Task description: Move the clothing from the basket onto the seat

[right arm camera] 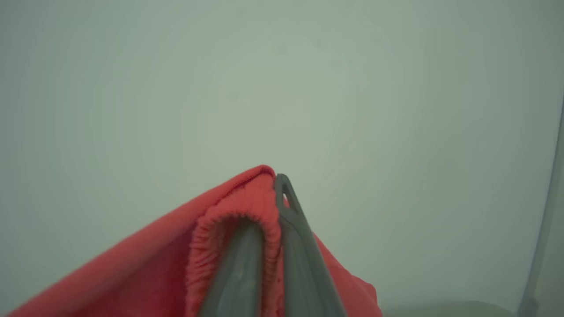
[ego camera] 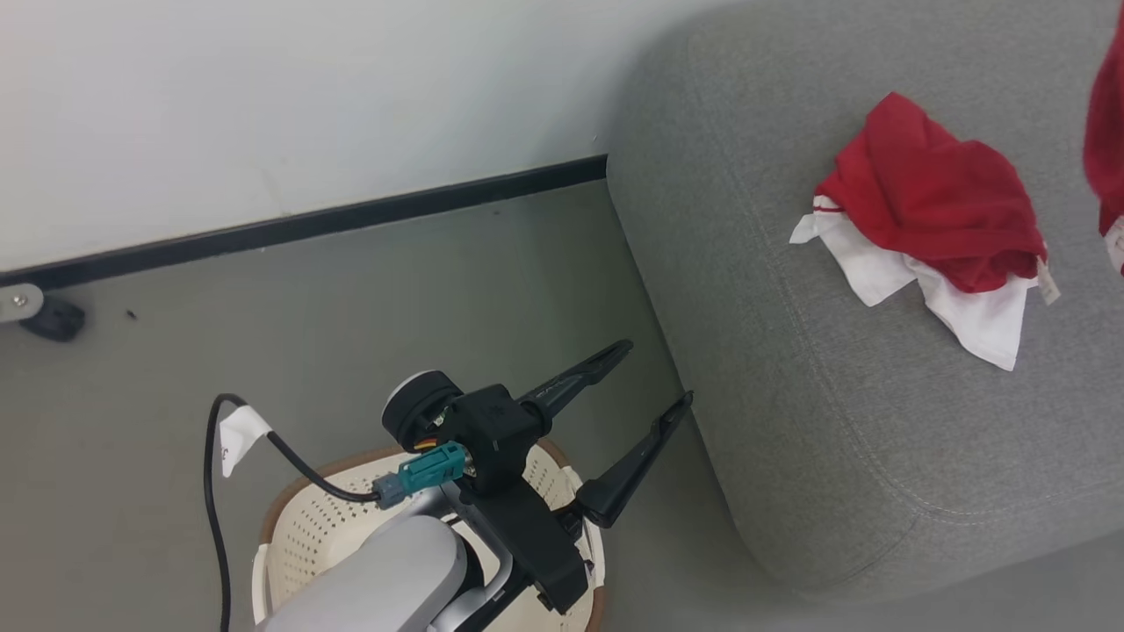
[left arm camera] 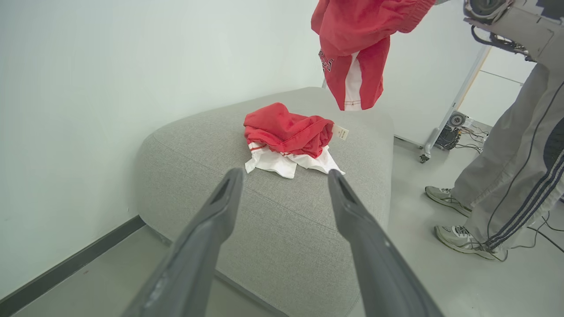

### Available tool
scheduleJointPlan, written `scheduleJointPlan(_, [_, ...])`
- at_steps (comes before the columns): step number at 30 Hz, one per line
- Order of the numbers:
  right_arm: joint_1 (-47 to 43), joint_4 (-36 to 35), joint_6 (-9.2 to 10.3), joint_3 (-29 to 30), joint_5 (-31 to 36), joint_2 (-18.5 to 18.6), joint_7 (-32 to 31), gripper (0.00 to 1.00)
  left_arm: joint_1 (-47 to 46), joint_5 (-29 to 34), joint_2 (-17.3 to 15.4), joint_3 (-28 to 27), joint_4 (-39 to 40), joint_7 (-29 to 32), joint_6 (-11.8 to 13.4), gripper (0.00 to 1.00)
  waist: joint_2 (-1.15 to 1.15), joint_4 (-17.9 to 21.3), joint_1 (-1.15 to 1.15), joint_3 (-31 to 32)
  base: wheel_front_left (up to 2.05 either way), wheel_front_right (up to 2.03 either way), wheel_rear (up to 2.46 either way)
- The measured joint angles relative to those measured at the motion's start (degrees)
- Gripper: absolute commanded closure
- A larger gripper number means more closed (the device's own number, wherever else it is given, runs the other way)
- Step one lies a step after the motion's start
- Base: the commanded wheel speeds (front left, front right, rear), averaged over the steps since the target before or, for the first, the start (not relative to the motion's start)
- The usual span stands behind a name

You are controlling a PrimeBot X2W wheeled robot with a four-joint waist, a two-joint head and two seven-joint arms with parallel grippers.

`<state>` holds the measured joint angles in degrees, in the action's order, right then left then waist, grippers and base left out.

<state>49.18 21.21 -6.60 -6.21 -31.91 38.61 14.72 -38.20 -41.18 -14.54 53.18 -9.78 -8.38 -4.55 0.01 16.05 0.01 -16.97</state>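
One red and white garment (ego camera: 933, 230) lies crumpled on the grey seat (ego camera: 861, 421), seen too in the left wrist view as the garment (left arm camera: 288, 136) on the seat (left arm camera: 282, 220). A second red garment (left arm camera: 357, 39) hangs in the air above the seat's far end, its edge (ego camera: 1108, 149) at the right border of the head view. My right gripper (right arm camera: 275, 185) is shut on its elastic waistband (right arm camera: 238, 215). My left gripper (ego camera: 660, 375) stands open and empty above the cream basket (ego camera: 325, 527), fingers (left arm camera: 220, 207) pointing at the seat.
A person's legs in grey striped trousers (left arm camera: 515, 167) and sneakers (left arm camera: 462, 240) stand to the right of the seat. A white wall (ego camera: 263, 105) with a black skirting (ego camera: 307, 224) runs behind. A caster (ego camera: 53, 318) sits at the left; a wheeled stand (left arm camera: 440, 132) stands beyond the seat.
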Motion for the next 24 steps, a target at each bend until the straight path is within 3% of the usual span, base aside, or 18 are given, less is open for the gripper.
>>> scheduleJointPlan(7, [3.7, 6.6, 0.04, 3.9, -1.1, 3.3, 0.0, 1.00, -1.8, 0.5, -2.2, -0.9, 2.2, 0.8, 0.0, 0.00, 0.00, -2.1, 0.00, -4.7, 0.00, 0.00, 0.00])
scheduleJointPlan(10, [6.4, 8.5, 1.64, 4.5, -0.3, 3.2, 0.0, 1.00, -2.4, 0.5, -3.5, -1.5, 3.2, 1.2, 0.1, 0.00, 0.00, -3.3, 0.01, -7.6, 0.00, 0.00, 0.00])
scheduleJointPlan(14, [9.6, 10.6, 2.05, 3.0, 0.7, 3.2, 0.0, 1.00, -3.7, 0.5, -3.5, -2.2, 4.5, 1.8, 0.1, 0.00, 0.00, -4.3, 0.00, -10.6, 0.00, 0.00, 0.00])
scheduleJointPlan(24, [8.5, 22.4, 0.66, -3.8, 2.1, -2.8, -2.2, 1.00, -6.5, 1.6, -3.4, -3.2, 2.9, 1.5, 0.0, 0.00, 0.01, -6.9, 0.01, -16.2, 0.00, 0.00, 0.00])
